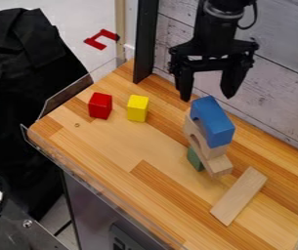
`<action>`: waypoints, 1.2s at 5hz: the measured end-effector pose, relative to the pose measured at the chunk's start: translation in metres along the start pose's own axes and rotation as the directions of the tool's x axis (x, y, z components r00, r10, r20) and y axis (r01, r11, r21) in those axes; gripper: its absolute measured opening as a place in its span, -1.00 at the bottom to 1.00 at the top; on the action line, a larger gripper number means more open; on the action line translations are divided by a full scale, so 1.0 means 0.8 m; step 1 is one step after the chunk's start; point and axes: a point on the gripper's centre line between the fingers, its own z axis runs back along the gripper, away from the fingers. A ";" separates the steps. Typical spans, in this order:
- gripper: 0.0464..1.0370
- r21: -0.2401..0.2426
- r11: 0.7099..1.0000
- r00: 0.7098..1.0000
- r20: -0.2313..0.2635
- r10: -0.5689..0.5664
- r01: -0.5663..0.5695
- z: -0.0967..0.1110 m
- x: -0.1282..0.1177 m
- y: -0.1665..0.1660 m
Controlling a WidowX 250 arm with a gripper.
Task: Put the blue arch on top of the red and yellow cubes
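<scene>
The open black gripper hangs at the upper right, its two fingers apart with nothing between them. Just below it, the blue arch rests on top of a stack of natural wood blocks at the right. The red cube stands on the wooden table at the left. A short gap to its right separates it from the yellow cube.
Under the blue arch are a wooden arch, a wooden block and a green block. A flat plank lies at the lower right. A clear guard edges the table; a black post and plank wall stand behind.
</scene>
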 end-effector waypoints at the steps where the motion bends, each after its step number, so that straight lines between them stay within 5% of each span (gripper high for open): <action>1: 0.93 -0.014 1.000 1.000 -0.024 0.007 -0.007 0.000 -0.009 -0.005; 5: 0.86 0.068 0.998 0.997 -0.072 0.004 0.001 -0.036 -0.018 0.004; 6: 0.25 0.063 0.998 0.997 -0.078 -0.001 0.006 -0.040 -0.019 0.005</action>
